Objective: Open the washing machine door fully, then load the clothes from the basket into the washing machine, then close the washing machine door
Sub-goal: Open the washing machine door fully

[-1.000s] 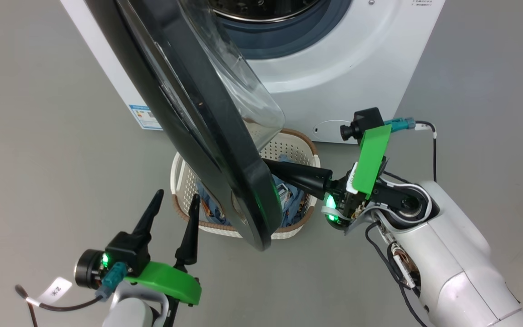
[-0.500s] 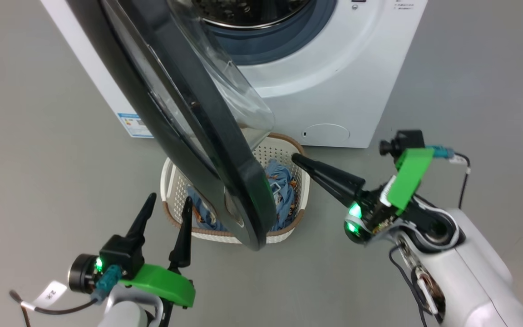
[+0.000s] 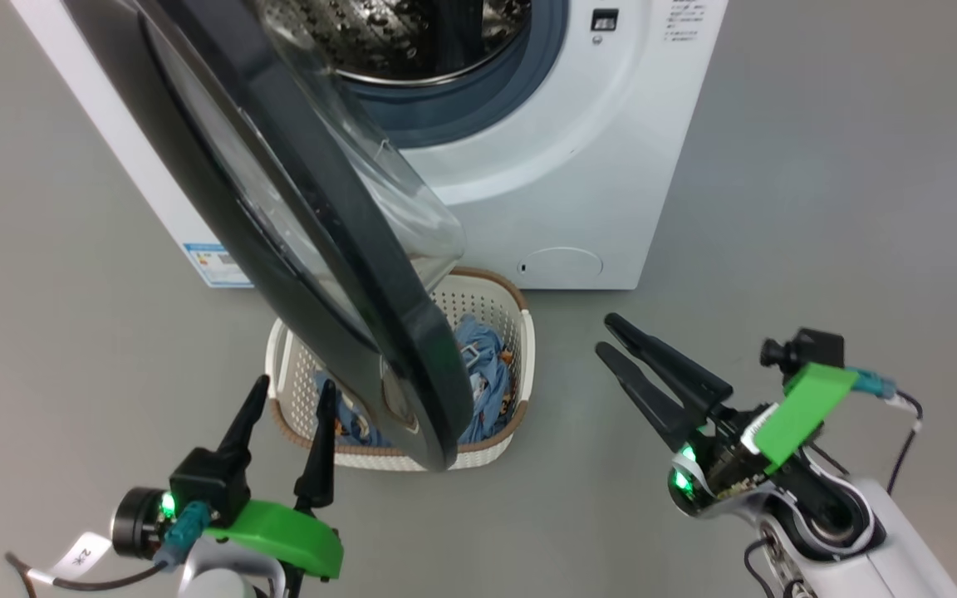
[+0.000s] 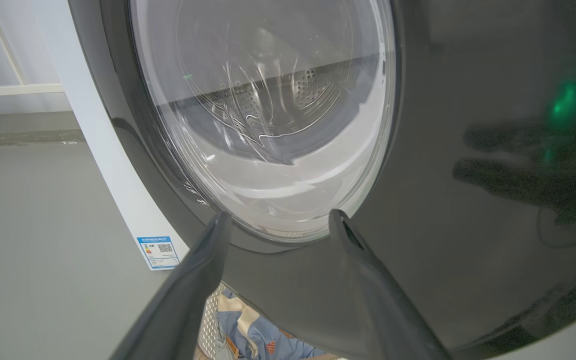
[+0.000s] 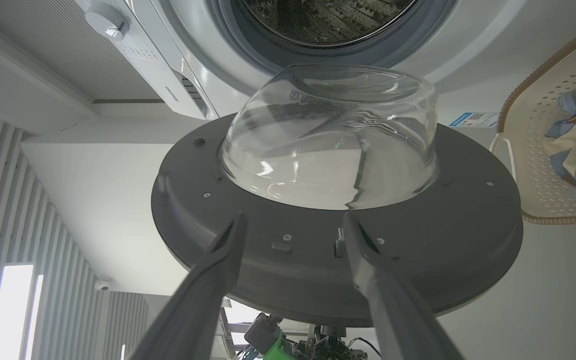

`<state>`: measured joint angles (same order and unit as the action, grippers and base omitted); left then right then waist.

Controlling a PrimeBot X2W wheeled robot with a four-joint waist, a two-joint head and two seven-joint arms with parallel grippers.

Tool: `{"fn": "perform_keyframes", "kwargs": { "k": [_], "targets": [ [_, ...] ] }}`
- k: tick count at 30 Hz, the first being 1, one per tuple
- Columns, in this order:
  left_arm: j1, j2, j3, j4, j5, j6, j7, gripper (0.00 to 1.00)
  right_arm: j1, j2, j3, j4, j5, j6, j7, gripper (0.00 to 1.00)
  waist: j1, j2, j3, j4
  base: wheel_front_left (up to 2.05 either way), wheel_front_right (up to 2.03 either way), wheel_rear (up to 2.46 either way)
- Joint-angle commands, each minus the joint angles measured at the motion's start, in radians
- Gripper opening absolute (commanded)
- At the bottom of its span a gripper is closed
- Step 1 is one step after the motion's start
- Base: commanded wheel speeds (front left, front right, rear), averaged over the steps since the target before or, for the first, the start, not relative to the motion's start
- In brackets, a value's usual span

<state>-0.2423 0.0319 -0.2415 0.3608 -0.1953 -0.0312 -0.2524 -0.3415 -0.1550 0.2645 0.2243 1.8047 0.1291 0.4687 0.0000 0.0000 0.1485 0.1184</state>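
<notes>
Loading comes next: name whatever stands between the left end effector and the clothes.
The washing machine door hangs over the basket, its black rim between the left end effector and most of the clothes.

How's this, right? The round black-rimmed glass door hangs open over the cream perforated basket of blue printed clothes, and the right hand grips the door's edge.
No: the head view shows the right hand open, clear of the round black-rimmed glass door, gripping nothing. The door does hang open over the cream perforated basket of blue printed clothes.
</notes>
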Motion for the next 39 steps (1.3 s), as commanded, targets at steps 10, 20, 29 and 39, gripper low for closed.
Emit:
{"fn": "perform_keyframes", "kwargs": {
  "k": [10, 20, 29, 39],
  "targets": [
    [0.029, 0.021, 0.054, -0.013, 0.017, -0.010, -0.009, 1.00, 0.138, 0.018, -0.090, -0.123, -0.168, 0.002, -0.243, 1.00, 0.0000, 0.0000, -0.052, -0.032, 0.00, 0.00, 0.00],
    [0.049, 0.022, 0.064, -0.008, 0.023, -0.015, -0.009, 1.00, 0.241, -0.078, -0.151, -0.097, -0.505, 0.002, -0.584, 1.00, 0.0000, 0.0000, -0.087, -0.052, 0.00, 0.00, 0.00],
    [0.074, 0.022, 0.070, -0.006, 0.025, -0.016, -0.009, 1.00, 0.245, -0.148, -0.275, 0.026, -0.995, 0.002, -0.728, 1.00, 0.0000, 0.0000, -0.121, -0.069, 0.00, 0.00, 0.00],
    [0.085, 0.021, 0.064, -0.007, 0.025, -0.021, -0.009, 1.00, 0.260, -0.008, -0.388, -0.046, -1.447, 0.002, -0.729, 1.00, 0.0000, 0.0000, -0.132, -0.069, 0.00, 0.00, 0.00]
  ]
}}
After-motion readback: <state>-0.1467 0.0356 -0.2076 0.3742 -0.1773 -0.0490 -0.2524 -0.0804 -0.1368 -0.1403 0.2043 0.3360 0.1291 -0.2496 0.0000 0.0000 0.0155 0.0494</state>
